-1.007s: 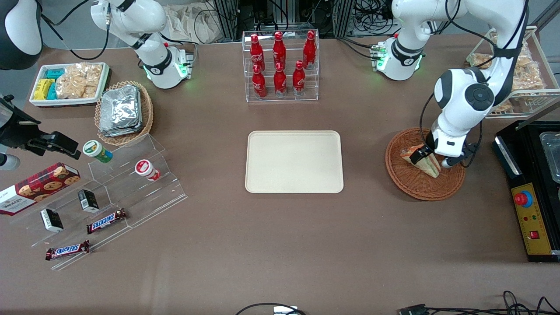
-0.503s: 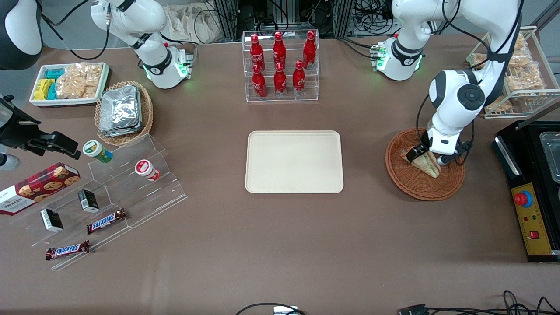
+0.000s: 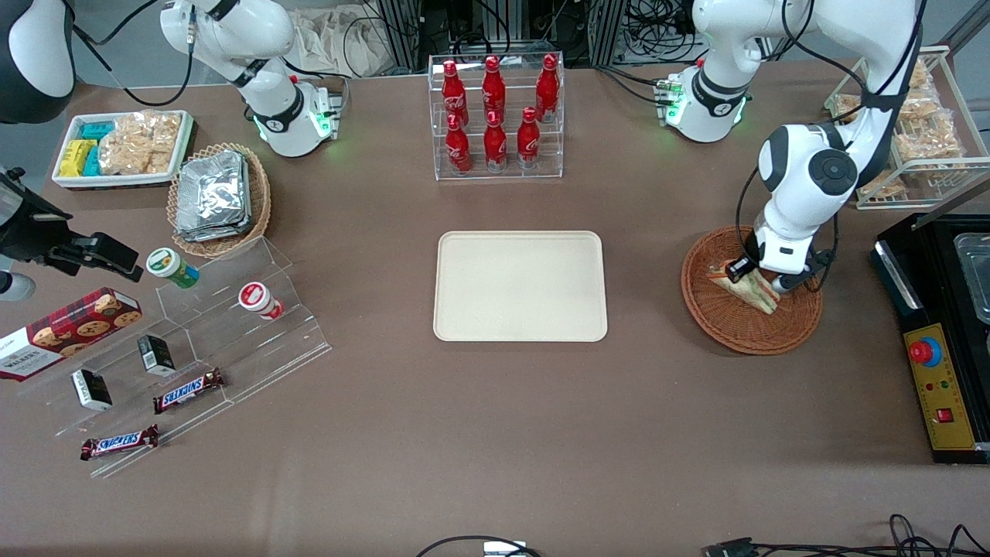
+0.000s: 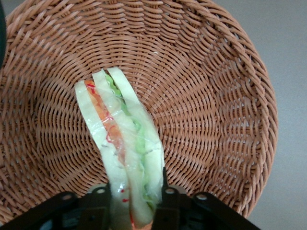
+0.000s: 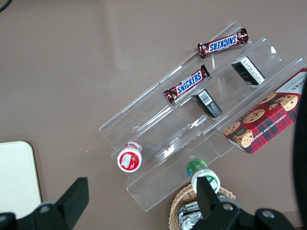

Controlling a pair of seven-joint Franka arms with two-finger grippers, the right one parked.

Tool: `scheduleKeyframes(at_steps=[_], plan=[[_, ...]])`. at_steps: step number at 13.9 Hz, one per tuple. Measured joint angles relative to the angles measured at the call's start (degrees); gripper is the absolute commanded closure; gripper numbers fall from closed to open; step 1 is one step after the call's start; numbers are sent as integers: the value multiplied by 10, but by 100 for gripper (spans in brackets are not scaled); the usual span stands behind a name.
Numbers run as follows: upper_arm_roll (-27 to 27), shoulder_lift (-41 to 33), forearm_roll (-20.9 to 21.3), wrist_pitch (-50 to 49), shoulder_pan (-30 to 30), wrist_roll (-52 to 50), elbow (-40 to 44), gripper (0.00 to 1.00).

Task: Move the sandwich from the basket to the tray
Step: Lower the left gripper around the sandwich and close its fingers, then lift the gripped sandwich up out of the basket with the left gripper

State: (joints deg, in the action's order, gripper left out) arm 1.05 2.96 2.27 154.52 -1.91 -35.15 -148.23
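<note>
1. Your end effector (image 4: 136,201) is low in the basket (image 3: 723,325), its fingers squeezed onto the sandwich (image 4: 122,143).
2. The sandwich sits inside the basket, well apart from the tray (image 3: 520,286).

The front camera looks steeply down over the whole table. The left wrist camera points straight down past the gripper (image 4: 135,201), close on the sandwich (image 4: 122,143) between its jaws and the basket (image 4: 216,96) beneath; both views share these.
</note>
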Motion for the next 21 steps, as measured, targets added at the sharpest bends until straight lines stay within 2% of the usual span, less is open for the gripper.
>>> scheduleKeyframes(at_steps=[3,6,9,12,16,21], plan=[[-1,-8,0,-8,0,0,2,82],[-1,-57,1,-94,0,30,16,81],[-1,-127,2,-188,0,120,27,80],[1,-169,2,-241,-1,233,35,81],[4,-183,-1,-265,-3,359,54,83],[7,-184,-40,-267,-68,382,77,83]])
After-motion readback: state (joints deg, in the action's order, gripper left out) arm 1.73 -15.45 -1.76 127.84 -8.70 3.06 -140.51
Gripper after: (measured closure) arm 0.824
